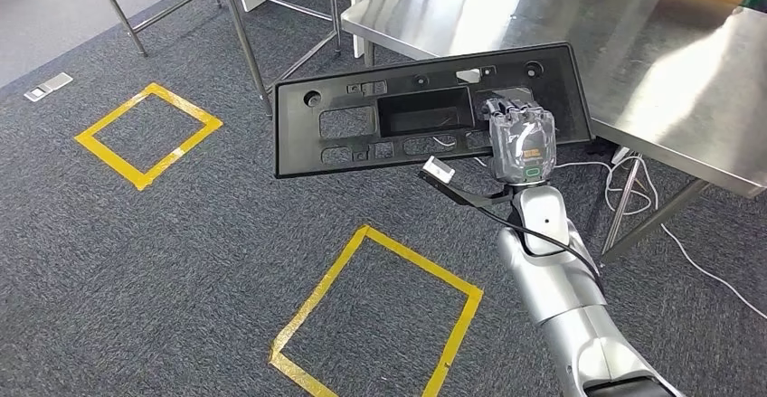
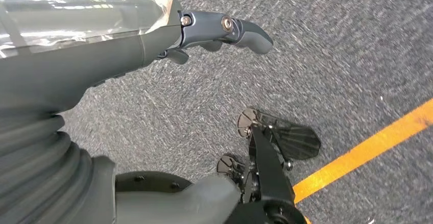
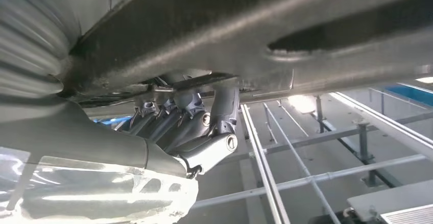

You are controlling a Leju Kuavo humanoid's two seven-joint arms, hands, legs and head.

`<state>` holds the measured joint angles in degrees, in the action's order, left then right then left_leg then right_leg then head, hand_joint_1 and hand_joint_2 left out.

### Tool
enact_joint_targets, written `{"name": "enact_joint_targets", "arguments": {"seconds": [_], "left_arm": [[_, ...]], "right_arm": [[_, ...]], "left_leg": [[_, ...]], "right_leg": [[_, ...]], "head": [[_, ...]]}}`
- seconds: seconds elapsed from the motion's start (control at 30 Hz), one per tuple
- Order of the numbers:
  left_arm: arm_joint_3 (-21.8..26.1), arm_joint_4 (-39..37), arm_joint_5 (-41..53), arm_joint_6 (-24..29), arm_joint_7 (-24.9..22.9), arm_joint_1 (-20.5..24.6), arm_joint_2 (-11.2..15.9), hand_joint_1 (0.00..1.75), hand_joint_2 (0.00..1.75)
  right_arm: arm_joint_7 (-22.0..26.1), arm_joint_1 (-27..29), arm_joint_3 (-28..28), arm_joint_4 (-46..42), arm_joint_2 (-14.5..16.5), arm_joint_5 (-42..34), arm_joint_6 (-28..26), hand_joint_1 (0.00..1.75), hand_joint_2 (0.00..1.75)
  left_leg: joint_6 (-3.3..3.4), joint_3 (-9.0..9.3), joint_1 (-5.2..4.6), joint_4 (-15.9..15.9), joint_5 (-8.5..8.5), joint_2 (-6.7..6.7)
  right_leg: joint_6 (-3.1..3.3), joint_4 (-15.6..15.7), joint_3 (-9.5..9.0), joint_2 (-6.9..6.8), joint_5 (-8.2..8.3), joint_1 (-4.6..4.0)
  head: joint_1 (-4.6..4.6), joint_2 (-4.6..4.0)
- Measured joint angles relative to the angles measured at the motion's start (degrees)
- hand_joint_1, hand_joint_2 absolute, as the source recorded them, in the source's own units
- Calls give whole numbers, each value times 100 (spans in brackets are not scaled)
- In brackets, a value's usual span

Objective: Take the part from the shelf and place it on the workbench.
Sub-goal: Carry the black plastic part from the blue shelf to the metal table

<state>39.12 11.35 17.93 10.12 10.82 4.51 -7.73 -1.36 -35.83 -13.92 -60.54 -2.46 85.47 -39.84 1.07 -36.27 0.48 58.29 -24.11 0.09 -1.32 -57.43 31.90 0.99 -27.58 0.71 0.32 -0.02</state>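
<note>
beside the workbench (image 1: 579, 26), right hand (image 1: 520, 144) gripping black part (image 1: 380, 117)

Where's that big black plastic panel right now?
In the head view the black panel is held up by the right hand, above the carpet, its far corner over the steel workbench edge.

The part (image 1: 432, 109) is a long, flat, black plastic panel with a raised rim, a deep rectangular recess at its middle, and several cut-out openings and round holes along its length. It is held up in the air roughly level and slightly tilted, gripped near its right end by the right hand (image 1: 520, 140), with its far right corner overlapping the near edge of the steel workbench (image 1: 669, 62). From the right wrist view its dark underside (image 3: 265, 25) is seen, with the fingers (image 3: 176, 119) curled against it from below.
</note>
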Motion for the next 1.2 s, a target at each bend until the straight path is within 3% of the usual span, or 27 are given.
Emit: {"name": "enact_joint_targets", "arguments": {"seconds": [0.07,0.1,0.2,0.23,0.27,0.33,0.4,0.47,0.57,0.63,0.7,0.73,0.77,0.8,0.87,0.9,1.0,1.07,1.13,1.2], "left_arm": [[1,1,-1,0,6,0,-1,0,175],[1,2,-2,0,11,1,0,0,175],[2,2,-5,0,24,4,2,0,175],[2,2,-8,-1,26,4,2,0,175],[2,1,-12,-2,28,2,1,0,175],[2,0,-21,-4,28,-2,-1,0,175],[2,-1,-28,-3,28,-3,-2,0,175],[2,-1,-33,1,32,-2,-3,0,175],[3,6,-34,5,43,9,1,0,175],[3,10,-34,5,49,11,2,0,175],[2,9,-34,5,50,6,0,0,175],[3,9,-34,5,50,2,0,0,175],[3,8,-34,6,50,-4,1,0,175],[4,8,-35,7,50,-8,3,0,175],[4,7,-36,7,50,-13,8,0,175],[4,5,-36,7,50,-15,10,0,175],[3,2,-34,7,50,-7,10,0,175],[4,2,-34,7,50,-9,8,0,175],[4,2,-35,7,51,-10,7,0,175],[4,2,-36,7,52,-9,8,0,175]], "right_arm": [[0,3,0,-19,-3,1,3,175,175],[-1,1,0,-28,-5,-2,4,175,175],[-2,36,-2,-39,-4,-12,8,175,175],[-2,58,-4,-39,-3,-12,13,175,175],[-2,74,-5,-39,-3,-11,19,175,175],[-2,72,-11,-39,-3,-9,40,175,175],[-2,29,-16,-40,1,-10,61,175,175],[1,-7,-19,-40,15,-16,73,175,175],[8,-44,-20,-42,23,-18,76,175,175],[9,-73,-19,-44,36,-16,76,175,175],[9,-80,-19,-42,54,-16,77,175,175],[11,-76,-20,-38,59,-15,77,175,175],[15,-72,-21,-34,63,-15,78,175,175],[19,-70,-21,-30,66,-14,78,175,175],[24,-74,-22,-25,74,-14,78,175,175],[25,-82,-23,-24,78,-14,78,175,175],[26,-105,-27,-22,93,-15,78,175,175],[26,-105,-30,-24,90,-13,78,175,175],[26,-105,-31,-23,83,-13,78,175,175],[26,-92,-33,-14,80,-11,78,175,175]], "left_leg": [[74,61,8,-71,9,0],[114,99,18,-108,12,2],[191,185,18,-134,-44,2],[197,216,16,-134,-72,-5],[195,252,15,-132,-105,-15],[167,341,14,-130,-177,-33],[112,410,-18,-109,-274,-38],[46,453,-40,-94,-370,-33],[-57,471,3,15,-500,-22],[-125,199,31,570,-709,-24],[-181,-309,47,1380,-930,-24],[-197,-522,55,1621,-925,-23],[-202,-634,63,1638,-793,-22],[-195,-632,69,1420,-546,-21],[-155,-393,63,636,-6,-21],[-119,-255,49,307,134,-22],[18,-75,-3,-11,96,-13],[117,24,-5,-85,63,-15],[199,144,-1,-134,13,-26],[240,242,-5,-140,-82,-37]], "right_leg": [[-42,-103,54,-25,-59,-2],[-39,-310,162,-37,-140,-4],[2,-1410,827,-49,-435,2],[-18,-1629,1003,-50,-431,3],[-59,-1640,1076,-50,-340,4],[-158,-1043,898,-62,38,6],[-168,-283,580,-98,371,-9],[-73,-2,438,-118,446,-25],[80,16,341,-98,371,17],[171,32,228,-91,303,44],[216,31,119,-84,205,38],[213,31,59,-76,151,36],[203,30,-12,-67,94,37],[187,30,-95,-58,32,40],[140,36,-252,-48,-100,34],[107,41,-295,-44,-158,18],[-1,64,-375,-31,-208,-28],[-50,-129,-301,-32,-187,-38],[-58,-707,83,-35,-228,-28],[-32,-1399,615,-36,-419,-17]], "head": [[5,0],[10,0],[14,0],[12,0],[14,0],[15,0],[22,0],[6,0],[-20,0],[-33,0],[-40,0],[-41,0],[-43,0],[-42,0],[-43,0],[-43,1],[-48,1],[-48,1],[-42,1],[-39,1]]}}
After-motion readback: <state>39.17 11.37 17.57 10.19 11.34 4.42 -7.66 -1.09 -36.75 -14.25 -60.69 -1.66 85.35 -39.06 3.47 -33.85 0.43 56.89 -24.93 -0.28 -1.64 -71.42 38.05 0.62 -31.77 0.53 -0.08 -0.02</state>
